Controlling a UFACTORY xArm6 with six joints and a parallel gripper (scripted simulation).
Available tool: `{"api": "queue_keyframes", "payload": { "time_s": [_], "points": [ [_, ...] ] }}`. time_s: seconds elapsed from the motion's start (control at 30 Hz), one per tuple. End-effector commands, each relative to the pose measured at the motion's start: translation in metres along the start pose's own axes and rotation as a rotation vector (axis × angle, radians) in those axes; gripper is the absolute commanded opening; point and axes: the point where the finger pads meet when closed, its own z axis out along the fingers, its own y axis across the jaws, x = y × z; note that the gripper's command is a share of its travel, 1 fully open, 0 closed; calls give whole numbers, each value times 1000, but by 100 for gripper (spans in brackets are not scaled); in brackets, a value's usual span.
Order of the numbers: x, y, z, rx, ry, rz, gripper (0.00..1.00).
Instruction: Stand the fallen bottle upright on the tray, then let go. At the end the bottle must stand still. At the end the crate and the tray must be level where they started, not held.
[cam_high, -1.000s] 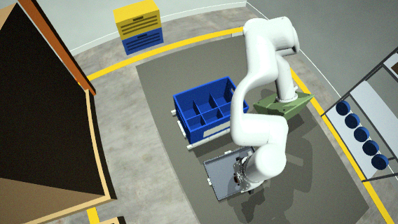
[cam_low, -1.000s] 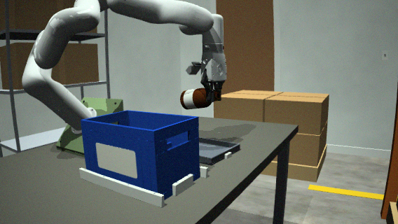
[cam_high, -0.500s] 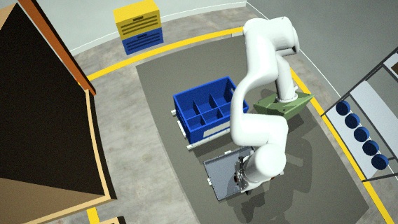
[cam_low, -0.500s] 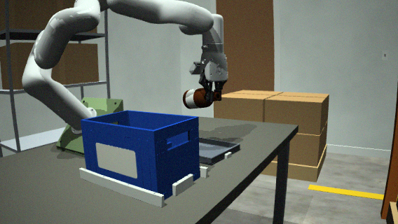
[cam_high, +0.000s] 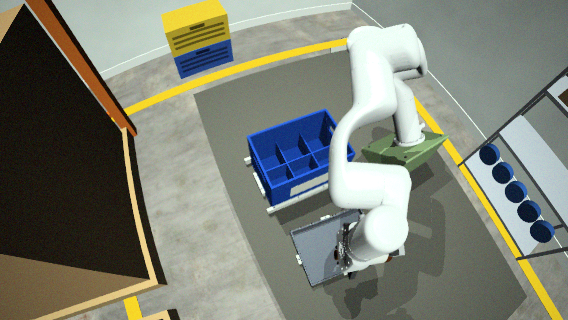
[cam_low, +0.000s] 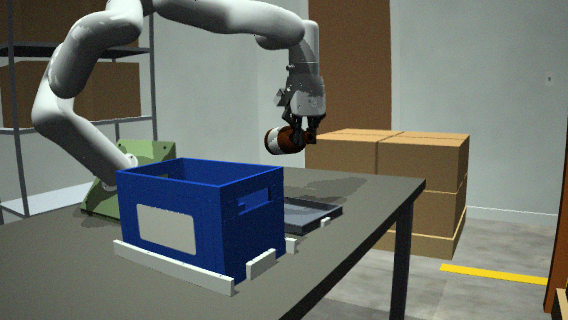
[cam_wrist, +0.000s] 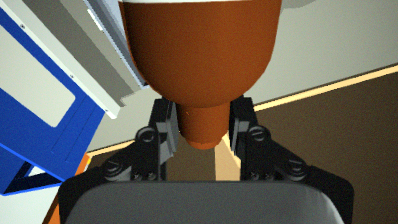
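Observation:
My gripper (cam_low: 302, 131) is shut on the neck of a brown bottle (cam_low: 281, 139) with a white band. It holds the bottle lying roughly on its side, high in the air above the grey tray (cam_low: 305, 212). In the wrist view the bottle's neck (cam_wrist: 204, 125) sits between the two black fingers and its wide body fills the top of the picture. In the overhead view the arm's wrist (cam_high: 370, 240) hides most of the bottle over the tray (cam_high: 320, 250). The tray lies flat on the table.
A blue crate (cam_low: 200, 212) (cam_high: 295, 157) with dividers sits between white stops beside the tray. The arm's green base (cam_high: 402, 150) is behind it. The table edge (cam_low: 370, 235) is close to the tray. Cardboard boxes (cam_low: 395, 175) stand on the floor beyond.

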Motion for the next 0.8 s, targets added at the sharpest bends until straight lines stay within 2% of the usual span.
{"api": "queue_keyframes", "payload": {
  "time_s": [0.0, 0.57, 0.77],
  "points": [
    [-1, 1, -2, -5, -2, 3, 0],
    [-1, 1, -2, -5, -2, 32, 0],
    [-1, 1, -2, -5, -2, 106, 0]
  ]
}}
